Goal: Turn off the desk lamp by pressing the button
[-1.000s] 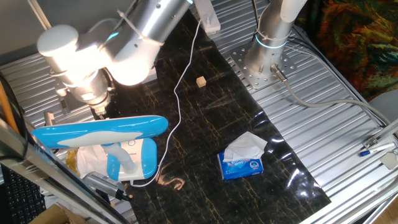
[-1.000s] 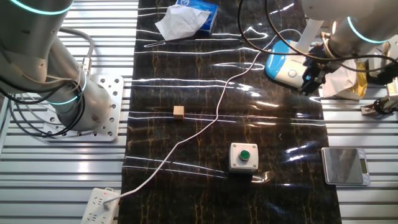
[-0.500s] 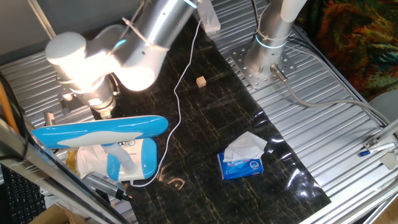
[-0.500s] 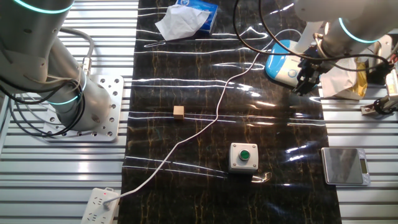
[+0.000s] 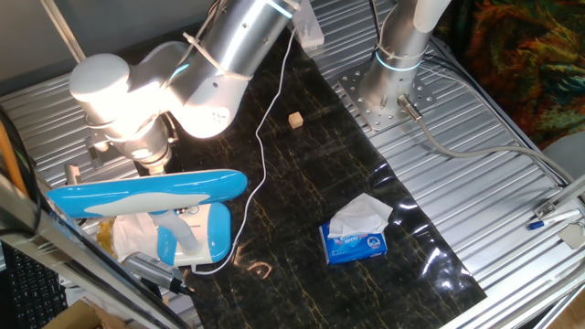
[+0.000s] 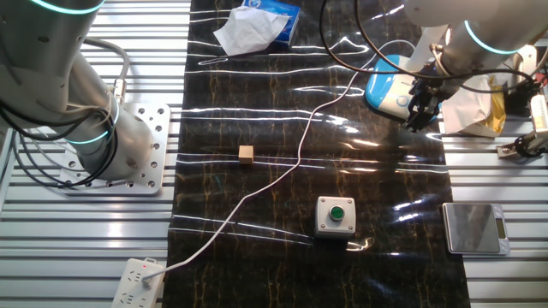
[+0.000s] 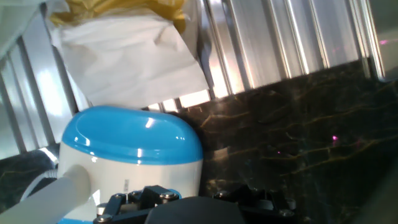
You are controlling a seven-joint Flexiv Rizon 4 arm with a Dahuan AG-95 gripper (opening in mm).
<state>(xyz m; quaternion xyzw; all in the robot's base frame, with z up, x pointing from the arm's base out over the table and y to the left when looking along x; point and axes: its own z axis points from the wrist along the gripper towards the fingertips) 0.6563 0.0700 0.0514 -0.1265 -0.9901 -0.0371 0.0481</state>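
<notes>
End effector [image 6: 417, 115] hovers beside desk lamp [image 5: 155, 196] base; fingers open. Lamp status unreadable; press apparently pending.

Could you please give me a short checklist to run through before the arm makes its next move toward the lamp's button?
1. Desk lamp upright on the mat, head unfolded above its base: ok.
2. Hand close to the lamp base: ok.
3. Lamp base in the hand view: ok.
4. Button seen and lined up with the fingertips: cannot tell.
5. Fingers open or shut: open.
6. White cord runs away from the hand, not across it: ok.
</notes>
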